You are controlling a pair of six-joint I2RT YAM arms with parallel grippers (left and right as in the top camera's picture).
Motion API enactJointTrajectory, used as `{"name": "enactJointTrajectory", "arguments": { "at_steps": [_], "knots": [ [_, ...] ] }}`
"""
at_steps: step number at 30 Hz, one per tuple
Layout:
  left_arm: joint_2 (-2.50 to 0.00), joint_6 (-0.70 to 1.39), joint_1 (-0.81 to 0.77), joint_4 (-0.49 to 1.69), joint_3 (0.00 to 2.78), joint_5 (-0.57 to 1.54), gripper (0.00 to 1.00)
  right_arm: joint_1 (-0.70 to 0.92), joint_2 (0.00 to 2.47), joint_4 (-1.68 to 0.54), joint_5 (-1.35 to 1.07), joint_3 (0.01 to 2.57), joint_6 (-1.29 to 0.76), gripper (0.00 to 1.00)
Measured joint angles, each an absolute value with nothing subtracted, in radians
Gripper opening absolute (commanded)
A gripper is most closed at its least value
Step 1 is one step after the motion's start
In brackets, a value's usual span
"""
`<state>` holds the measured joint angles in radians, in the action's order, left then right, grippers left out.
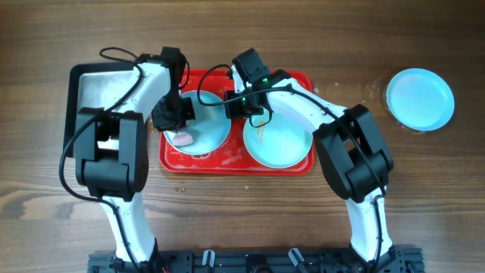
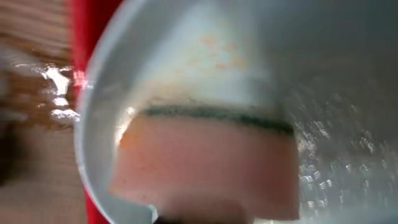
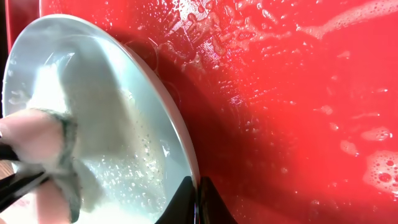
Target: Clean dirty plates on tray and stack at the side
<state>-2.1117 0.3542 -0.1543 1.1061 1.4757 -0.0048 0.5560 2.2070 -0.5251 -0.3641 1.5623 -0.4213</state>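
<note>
The red tray holds two pale blue plates. My left gripper is shut on a pink sponge with a green scrub face and presses it onto the left plate. In the left wrist view the sponge lies on this plate, below small orange smears. My right gripper is shut on that plate's right rim; its fingertips pinch the rim and the soapy plate sits tilted. The right plate has an orange-brown smear. A third plate lies on the table at the far right.
A black-rimmed silver pan stands left of the tray, under my left arm. The tray floor is wet with suds. Water lies on the wooden table beside the tray.
</note>
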Motion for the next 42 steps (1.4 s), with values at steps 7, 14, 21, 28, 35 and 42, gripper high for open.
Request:
{"name": "enactJointTrajectory", "arguments": {
  "at_steps": [7,14,21,28,35,42],
  "knots": [
    [-2.027,0.582,-0.181,0.598,1.291,-0.210,0.04,0.550,2.207,-0.508,-0.358,1.563,-0.437,0.04],
    [-2.029,0.617,-0.262,0.417,1.214,-0.444,0.04,0.548,2.207,-0.503,-0.363,1.576,-0.445,0.04],
    [-2.011,0.615,-0.210,0.573,1.251,-0.216,0.04,0.542,2.206,-0.514,-0.363,1.576,-0.444,0.04],
    [-1.994,0.534,-0.195,0.639,1.252,0.081,0.04,0.522,2.207,-0.536,-0.306,1.569,-0.459,0.34],
    [-1.994,0.528,-0.194,0.627,1.251,0.091,0.04,0.511,2.207,-0.545,-0.260,1.564,-0.488,0.04],
    [-1.988,0.813,-0.350,0.477,1.186,-0.343,0.04,0.511,2.207,-0.545,-0.258,1.564,-0.501,0.04]
  ]
}}
